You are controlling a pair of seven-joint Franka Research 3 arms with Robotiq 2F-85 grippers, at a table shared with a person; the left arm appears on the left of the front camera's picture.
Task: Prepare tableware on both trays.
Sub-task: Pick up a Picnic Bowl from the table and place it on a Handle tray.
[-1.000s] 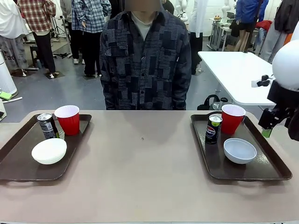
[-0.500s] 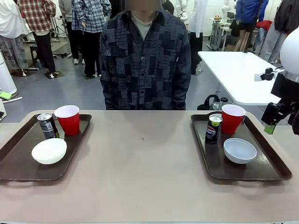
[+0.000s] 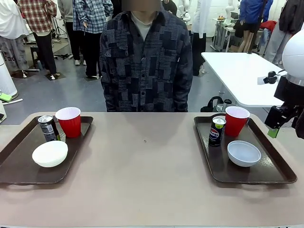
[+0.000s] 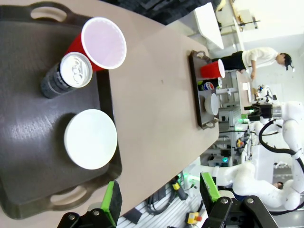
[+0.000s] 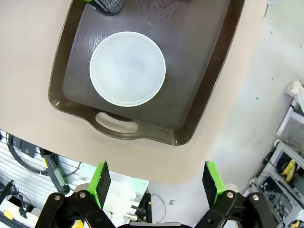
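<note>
— Grippers? 
— Both hold nothing: the left gripper (image 4: pixel 160 199) is spread wide above the left tray (image 3: pixel 19 168); the right gripper (image 5: pixel 156 183), even wider, hangs over the right tray (image 5: pixel 209 85).
— Tableware? 
— Each tray carries 1 red cup (image 3: pixel 69 121), 1 bowl (image 3: pixel 50 153) and 1 can.
— Readable print? 
— Pepsi logo on the right can (image 3: pixel 216 131); the left can (image 3: pixel 48 128) lettering is too small.

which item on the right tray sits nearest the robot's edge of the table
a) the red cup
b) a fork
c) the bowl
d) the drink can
c) In the front view the pale bowl lies nearer the camera side of the right tray, while the red cup and the drink can stand farther back toward the person.
</note>
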